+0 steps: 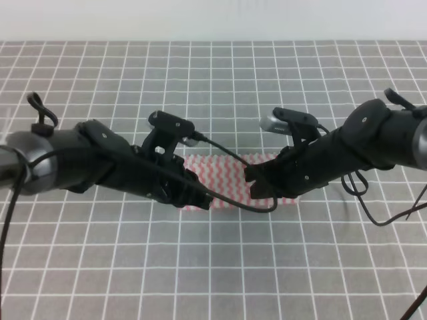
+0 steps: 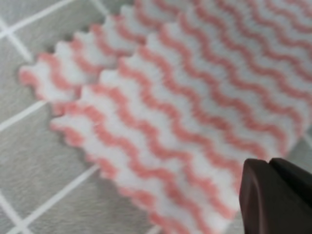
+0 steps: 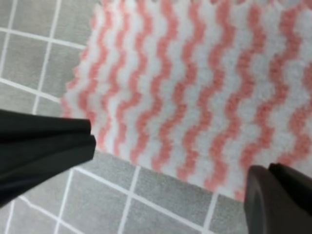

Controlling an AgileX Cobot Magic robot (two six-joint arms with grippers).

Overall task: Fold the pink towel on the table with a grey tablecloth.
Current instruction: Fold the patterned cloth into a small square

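- Your right gripper (image 3: 165,170) is spread wide: one finger at the left edge of the right wrist frame, the other at lower right, straddling the pink towel (image 1: 230,177)'s near hem.
- Your left gripper (image 1: 200,198) shows only one fingertip (image 2: 273,195) at the towel's edge, so I cannot tell its state.
- The towel lies mid-frame on the table with a grey tablecloth (image 1: 213,267), apparently already doubled.
- Pinch both layers squarely and keep the edges aligned.
- No containers are visible.

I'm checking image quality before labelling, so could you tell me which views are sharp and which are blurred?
High view: evenly lit, grid lines crisp, towel readable. Left wrist: soft focus, stripes smeared, finger blurred. Right wrist: towel fuzzy, fingers dark and featureless.
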